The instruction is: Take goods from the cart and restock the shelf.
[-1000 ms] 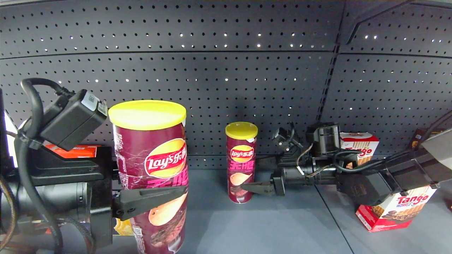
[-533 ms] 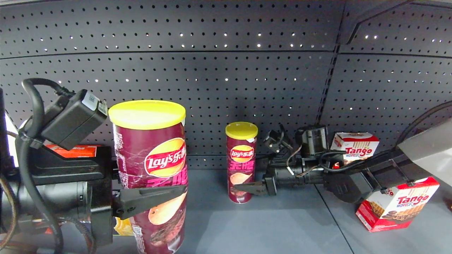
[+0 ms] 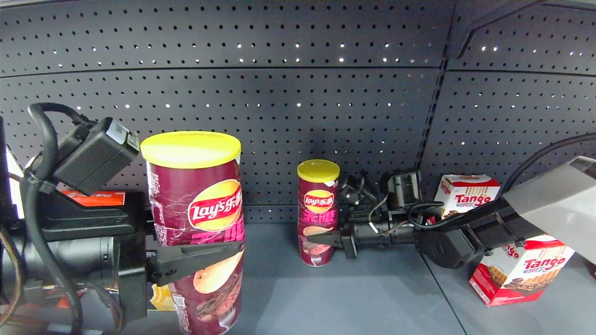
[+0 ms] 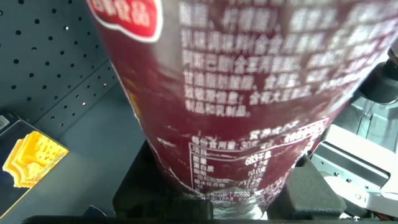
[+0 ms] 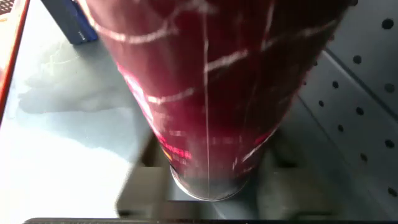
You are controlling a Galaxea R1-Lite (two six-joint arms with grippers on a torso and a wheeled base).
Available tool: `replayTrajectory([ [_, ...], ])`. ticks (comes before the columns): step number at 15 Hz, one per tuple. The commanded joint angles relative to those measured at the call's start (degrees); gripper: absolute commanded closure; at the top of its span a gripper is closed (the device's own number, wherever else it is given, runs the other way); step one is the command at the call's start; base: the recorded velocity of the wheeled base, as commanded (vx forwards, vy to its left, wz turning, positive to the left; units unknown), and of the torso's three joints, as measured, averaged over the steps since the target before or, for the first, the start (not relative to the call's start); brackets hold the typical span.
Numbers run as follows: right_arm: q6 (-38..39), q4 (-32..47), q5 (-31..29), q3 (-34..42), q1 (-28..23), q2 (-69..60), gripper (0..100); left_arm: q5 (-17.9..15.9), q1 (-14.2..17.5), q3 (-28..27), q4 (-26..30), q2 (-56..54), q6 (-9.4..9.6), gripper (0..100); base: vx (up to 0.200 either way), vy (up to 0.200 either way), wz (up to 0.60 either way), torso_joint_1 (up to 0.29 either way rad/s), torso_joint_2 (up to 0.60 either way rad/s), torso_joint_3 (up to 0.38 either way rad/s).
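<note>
Clamping a dark red chips can (image 3: 193, 223), the left gripper (image 3: 212, 253) has one black finger (image 3: 195, 260) lying across the front of the can's lower half; the other side is hidden behind the can. This held can is upright, with its yellow lid (image 3: 191, 149) on top, at the left side of the shelf board (image 3: 354, 298) and close to the front. If its bottom touches the board, I cannot tell. In the left wrist view a blue package (image 4: 31, 152) with a yellow picture lies flat on the board beside the can. Behind the left arm an orange box (image 3: 93, 198) stands near the back.

The right gripper (image 3: 321, 239) is at a second chips can (image 3: 318, 204), low on its body, with the arm stretched in from the right side. This can stands upright on the board, near the perforated back wall (image 3: 298, 93), about in the middle. Whether the gripper presses on it or is only around it, I cannot tell.

To the right, behind the right arm, a red and white wafer box (image 3: 470, 193) stands by the back wall. Another wafer box (image 3: 526, 274) lies nearer the front, tilted and partly hidden by the arm.
</note>
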Motion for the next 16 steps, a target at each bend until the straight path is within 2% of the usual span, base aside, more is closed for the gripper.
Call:
replayTrajectory([
  [1,0.0,0.0,0.0,-0.1,0.2,0.4,100,-0.2,0.4,0.0,0.0,0.1,-0.03,100,0.0,0.0,0.0,0.0,0.0,0.0],
  [7,0.1,0.6,-0.7,1.9,0.7,-3.7,100,-0.2,0.4,0.4,0.0,0.0,0.06,100,0.0,0.0,0.0,0.0,0.0,0.0],
  [13,0.2,-2.1,-4.2,12.8,2.0,-13.3,100,-0.1,0.4,0.1,0.0,-0.1,-0.03,100,0.0,0.0,0.0,0.0,0.0,0.0],
  [16,0.2,-2.2,-4.7,15.3,3.8,-16.3,100,-0.1,0.6,1.0,-0.1,-0.2,-0.03,100,0.0,0.0,0.0,0.0,0.0,0.0],
])
